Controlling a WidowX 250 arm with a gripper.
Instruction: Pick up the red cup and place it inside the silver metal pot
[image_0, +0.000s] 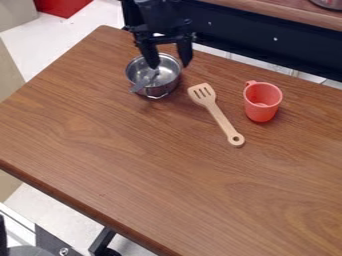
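Black gripper (169, 65): open, fingers spread apart, over metal pot; whether they touch it, we cannot tell. 
Metal pot (159, 91): far left part of table (153, 165), rim partly hidden by gripper. 
Grey piece (143, 83): in pot, end over near left rim; we cannot make out its kind. 
Wooden spatula (220, 115): right of pot, slotted head far, handle toward near right. 
Red cup (260, 111): upright, right of spatula; we see table cut off at right.
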